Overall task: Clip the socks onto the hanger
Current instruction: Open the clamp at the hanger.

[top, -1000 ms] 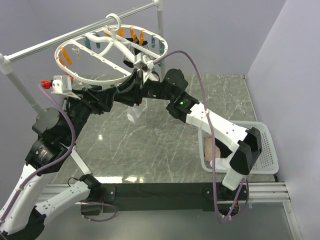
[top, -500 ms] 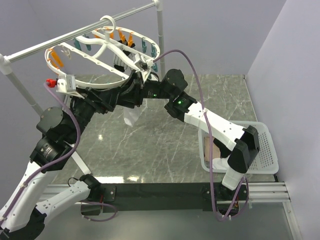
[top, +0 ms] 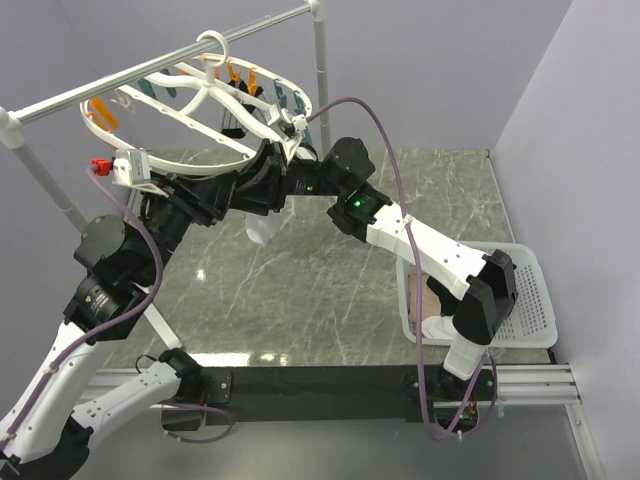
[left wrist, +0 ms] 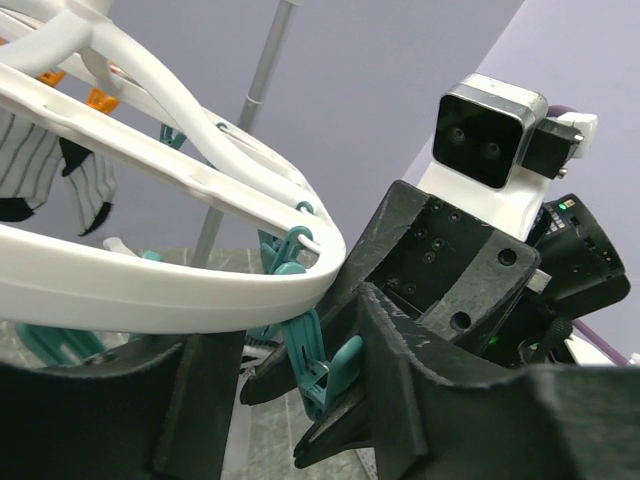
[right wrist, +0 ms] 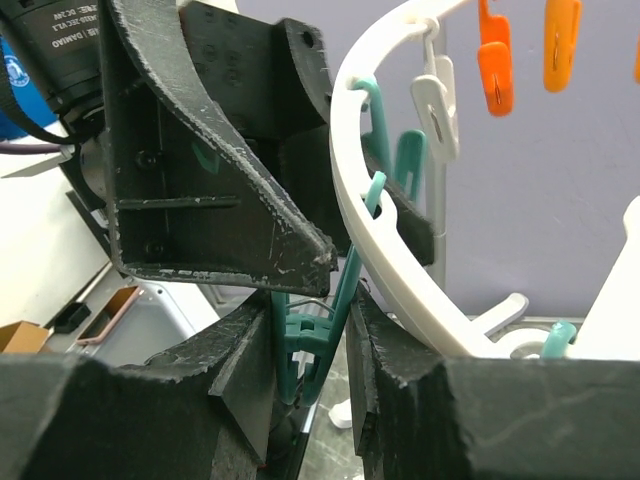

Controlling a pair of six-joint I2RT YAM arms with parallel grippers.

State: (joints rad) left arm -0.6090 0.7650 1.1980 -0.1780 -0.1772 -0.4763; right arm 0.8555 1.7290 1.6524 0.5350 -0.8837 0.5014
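Under the hanger, your right gripper pinches one teal clip; your left gripper shows no readable hold, and one white sock hangs half hidden.

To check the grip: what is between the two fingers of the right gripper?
A teal clip, hanging from the hanger, sits between the fingers of the right gripper; the right wrist view shows it.

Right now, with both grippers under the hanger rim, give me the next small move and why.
Probably close the left gripper on the teal clip, which the right gripper pinches. The sock hangs below the hanger rim where the grippers meet, and neither wrist view shows fabric in the clip.
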